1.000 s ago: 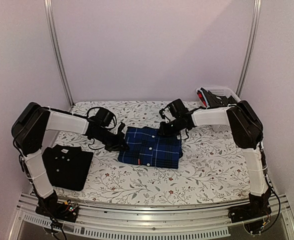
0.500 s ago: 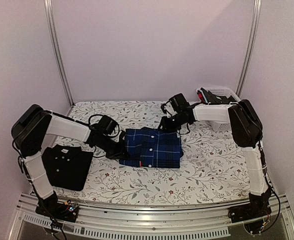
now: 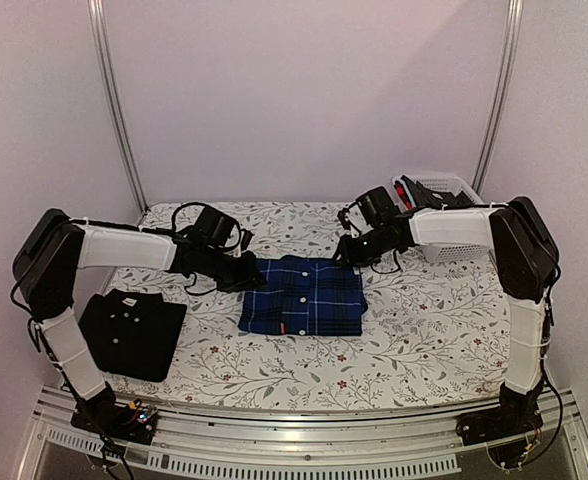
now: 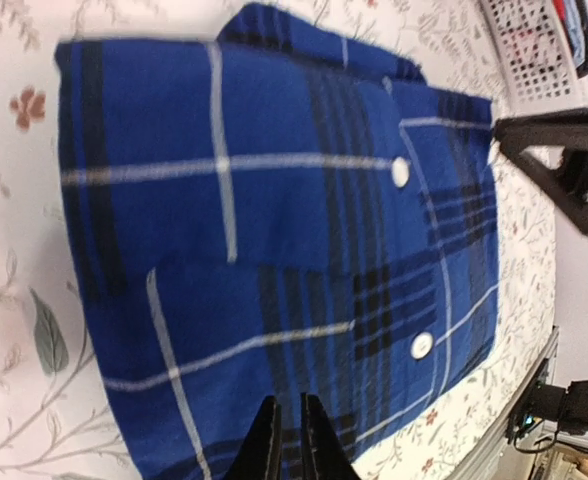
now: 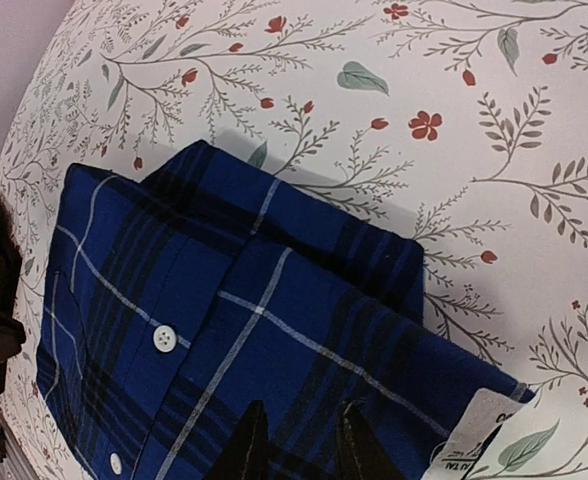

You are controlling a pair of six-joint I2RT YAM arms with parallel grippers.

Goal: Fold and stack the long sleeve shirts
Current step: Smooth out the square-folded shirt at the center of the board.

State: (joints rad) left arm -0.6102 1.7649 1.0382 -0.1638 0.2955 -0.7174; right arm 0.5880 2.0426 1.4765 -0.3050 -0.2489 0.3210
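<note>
The blue plaid shirt (image 3: 302,296) lies folded flat at the table's middle, buttons up; it also fills the left wrist view (image 4: 274,200) and the right wrist view (image 5: 234,300). The black shirt (image 3: 132,330) lies folded at the near left. My left gripper (image 3: 246,272) hovers at the plaid shirt's far left corner. Its fingers (image 4: 286,402) are almost together, with nothing between them. My right gripper (image 3: 349,250) hangs over the far right corner by the white label. Its fingers (image 5: 302,408) stand a little apart above the cloth, pinching nothing.
A white lattice basket (image 3: 444,215) holding clothes stands at the far right, behind the right arm. The floral tablecloth (image 3: 414,320) covers the table. Metal frame posts (image 3: 114,110) rise at the back corners. A white label (image 5: 479,440) sticks out at the plaid shirt's far right corner.
Both grippers have drawn away from the plaid shirt's edges, the left toward the back, the right toward the right. The right fingers have parted slightly. The shirt now lies flatter.
</note>
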